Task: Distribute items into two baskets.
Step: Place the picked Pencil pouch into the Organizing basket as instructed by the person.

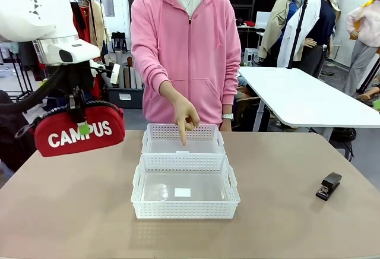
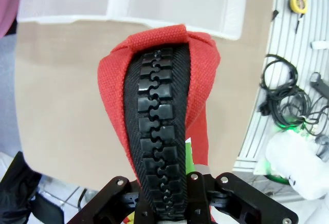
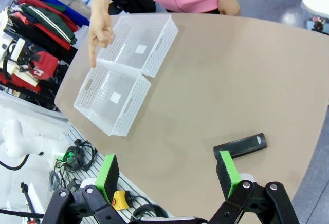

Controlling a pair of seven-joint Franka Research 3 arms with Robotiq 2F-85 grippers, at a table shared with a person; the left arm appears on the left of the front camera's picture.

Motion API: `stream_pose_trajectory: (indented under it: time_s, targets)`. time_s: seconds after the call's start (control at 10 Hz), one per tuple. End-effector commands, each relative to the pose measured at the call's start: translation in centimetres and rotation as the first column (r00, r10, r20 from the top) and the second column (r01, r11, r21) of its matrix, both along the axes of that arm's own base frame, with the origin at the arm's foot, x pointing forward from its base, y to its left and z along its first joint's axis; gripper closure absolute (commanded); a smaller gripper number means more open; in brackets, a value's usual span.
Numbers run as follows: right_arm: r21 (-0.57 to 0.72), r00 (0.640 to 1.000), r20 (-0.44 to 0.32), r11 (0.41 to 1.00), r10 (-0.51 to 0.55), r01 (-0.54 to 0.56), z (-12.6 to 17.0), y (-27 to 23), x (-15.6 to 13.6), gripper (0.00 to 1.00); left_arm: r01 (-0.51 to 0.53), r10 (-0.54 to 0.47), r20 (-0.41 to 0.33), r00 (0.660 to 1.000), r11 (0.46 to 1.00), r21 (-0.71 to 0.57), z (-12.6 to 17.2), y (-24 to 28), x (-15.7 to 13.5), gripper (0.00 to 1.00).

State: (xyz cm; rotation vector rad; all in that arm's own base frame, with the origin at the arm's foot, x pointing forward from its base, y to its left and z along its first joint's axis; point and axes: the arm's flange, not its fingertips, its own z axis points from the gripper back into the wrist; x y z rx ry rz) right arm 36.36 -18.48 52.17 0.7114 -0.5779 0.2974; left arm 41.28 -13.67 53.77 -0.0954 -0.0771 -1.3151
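My left gripper [image 1: 79, 115] is shut on the top of the red pouch [image 1: 77, 133] with white "CAMPUS" lettering, holding it in the air above the table's left side, left of the baskets. In the left wrist view the pouch's black zipper [image 2: 157, 131] runs up from between the shut fingers. The two white lattice baskets stand end to end mid-table, the near basket [image 1: 185, 210] and the far basket [image 1: 160, 131]. The black stapler [image 1: 328, 186] lies at the right. My right gripper [image 3: 167, 175] hangs open high above the table, with the stapler [image 3: 240, 146] just beyond its right pad.
A person in a pink hoodie stands at the far side. Their hand [image 1: 184, 119] points a finger down at the far basket, close to the seam between the two. Cables and tools [image 2: 288, 100] lie on a side shelf below the table's edge. Bare tabletop [image 1: 285, 223] surrounds the baskets.
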Motion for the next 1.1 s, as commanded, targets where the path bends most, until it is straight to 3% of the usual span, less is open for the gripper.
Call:
stream_pose_trajectory:
  time_s: [0.0, 0.7, 1.0]
  targets:
    - [-0.001, 1.0, 0.007, 1.0, 0.0, 0.0, 0.1, 0.0, 0.0, 0.0, 0.007, -0.006, 0.009, 1.0, 1.0, -0.03, -1.1, -1.8, -2.6, 1.0]
    - [-0.001, 1.0, 0.007, 1.0, 0.0, 0.0, 0.1, 0.0, 0.0, 0.0, 0.101, -0.107, -0.043, 0.993, 0.988, -0.118, -3.1, -10.8, -3.4, 1.0]
    - [-0.001, 1.0, 0.007, 1.0, 0.0, 0.0, 0.1, 0.0, 0.0, 0.0, 0.133, -0.14, -0.073, 0.987, 0.986, -0.098, -4.1, -14.4, -3.7, 1.0]
